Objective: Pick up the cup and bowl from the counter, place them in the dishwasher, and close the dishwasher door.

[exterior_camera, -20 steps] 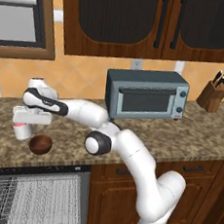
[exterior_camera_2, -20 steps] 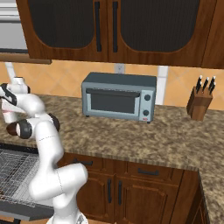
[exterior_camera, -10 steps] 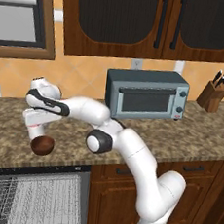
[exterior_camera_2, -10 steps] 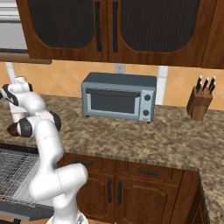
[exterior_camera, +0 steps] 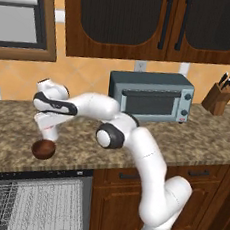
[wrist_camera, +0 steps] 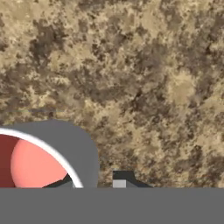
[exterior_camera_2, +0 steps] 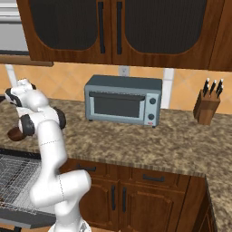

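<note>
My gripper (exterior_camera: 48, 122) hangs over the left part of the granite counter (exterior_camera: 194, 140), shut on the white cup (exterior_camera: 46, 130). In the hand view the cup (wrist_camera: 30, 166), pinkish-red inside, sits at the lower left. One finger of the gripper (wrist_camera: 95, 181) is inside its rim and the other outside. The dark reddish-brown bowl (exterior_camera: 43, 149) lies on the counter's front edge just below the cup, and its edge (exterior_camera_2: 15, 134) peeks out behind the arm. The dishwasher (exterior_camera: 37, 204) stands open below, white wire racks (exterior_camera_2: 13, 179) pulled out over its lowered door (exterior_camera_2: 31, 217).
A grey toaster oven (exterior_camera: 151, 96) stands at the back of the counter right of the arm, and a knife block (exterior_camera: 219, 95) at the far right. Dark wall cabinets (exterior_camera: 126, 22) hang above. Brown cabinet doors (exterior_camera_2: 122, 199) flank the dishwasher.
The hand has moved to the right along the counter with the cup in it, ending above the bowl. The bowl has shifted slightly to the right.
</note>
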### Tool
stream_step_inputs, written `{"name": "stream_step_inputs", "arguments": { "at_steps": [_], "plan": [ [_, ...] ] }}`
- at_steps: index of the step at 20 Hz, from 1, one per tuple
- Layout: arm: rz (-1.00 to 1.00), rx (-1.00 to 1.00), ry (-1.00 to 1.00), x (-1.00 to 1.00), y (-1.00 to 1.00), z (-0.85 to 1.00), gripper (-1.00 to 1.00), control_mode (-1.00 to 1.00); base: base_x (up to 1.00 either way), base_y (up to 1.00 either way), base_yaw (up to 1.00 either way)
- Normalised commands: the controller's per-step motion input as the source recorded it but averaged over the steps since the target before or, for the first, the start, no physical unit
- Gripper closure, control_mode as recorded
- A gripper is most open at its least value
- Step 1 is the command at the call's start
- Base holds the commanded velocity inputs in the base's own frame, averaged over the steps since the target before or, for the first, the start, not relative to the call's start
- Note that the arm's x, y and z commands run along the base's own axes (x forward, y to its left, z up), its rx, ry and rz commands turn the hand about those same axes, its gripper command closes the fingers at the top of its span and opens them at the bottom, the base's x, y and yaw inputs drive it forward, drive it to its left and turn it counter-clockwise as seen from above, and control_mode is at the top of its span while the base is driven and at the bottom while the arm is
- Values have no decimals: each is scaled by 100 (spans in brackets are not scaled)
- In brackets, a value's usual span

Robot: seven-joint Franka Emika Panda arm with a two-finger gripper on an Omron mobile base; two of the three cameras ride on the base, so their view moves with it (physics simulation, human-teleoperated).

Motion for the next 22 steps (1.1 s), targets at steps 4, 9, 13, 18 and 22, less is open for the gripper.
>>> {"name": "stream_step_inputs", "arguments": {
  "at_steps": [4,9,13,18,22],
  "plan": [
    [0,14,-8,-100,-100,-55,100,-100,0,0,0],
    [-1,10,-8,-100,-100,7,100,-100,0,0,0],
    [-5,13,-16,-100,-100,0,100,-100,0,0,0],
    [-9,33,-23,-100,-44,2,100,-100,0,0,0],
    [-27,30,-19,-100,-1,12,100,-100,0,0,0]
  ]
}}
